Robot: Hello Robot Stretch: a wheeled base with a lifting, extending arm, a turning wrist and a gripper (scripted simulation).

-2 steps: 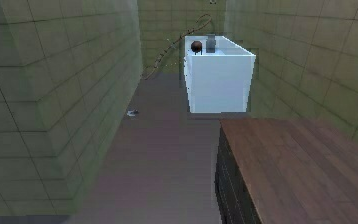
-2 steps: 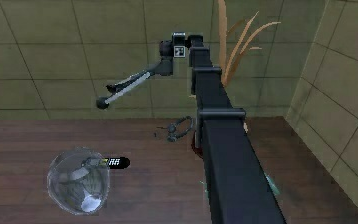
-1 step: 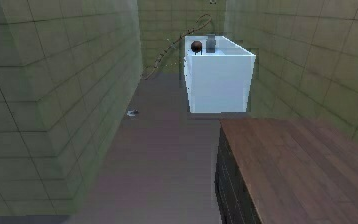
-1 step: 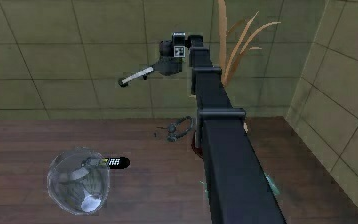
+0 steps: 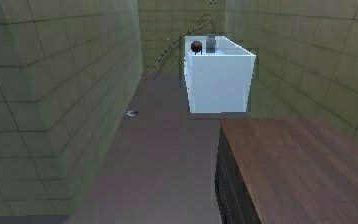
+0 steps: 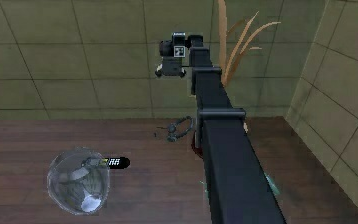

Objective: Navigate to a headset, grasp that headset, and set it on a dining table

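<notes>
**Gripper up by the wall, dark wiry thing on wood top**

Fwd view, L to R:
- Green-tiled wall (image 5: 47, 90) runs down the left.
- A small pale bit (image 5: 133, 113) lies on the grey floor (image 5: 157, 165).
- A white tub (image 5: 219, 88) stands at the far end, w/ a dark round thing (image 5: 196, 46) at its rim.
- The wood top (image 5: 302, 160) is at bottom right, over a dark cabinet front (image 5: 235, 185).

Arm side view, L to R:
- A glass bowl (image 6: 79, 182) sits on the wood top, w/ a small dark oblong (image 6: 115, 161) just right of it.
- A dark wiry thing (image 6: 177, 128) lies on the top near its back edge, just left of the arm (image 6: 227, 150). It's too small to tell if it's the headset.
- A red bit (image 6: 195, 148) shows at the arm's left edge.
- The gripper (image 6: 167, 70) is higher up the pic, w/ bare wall tile behind its far end, so it holds nothing. Finger state: can't tell.
- Tan dry fronds (image 6: 239, 40) rise right of the gripper, against the wall.
</notes>
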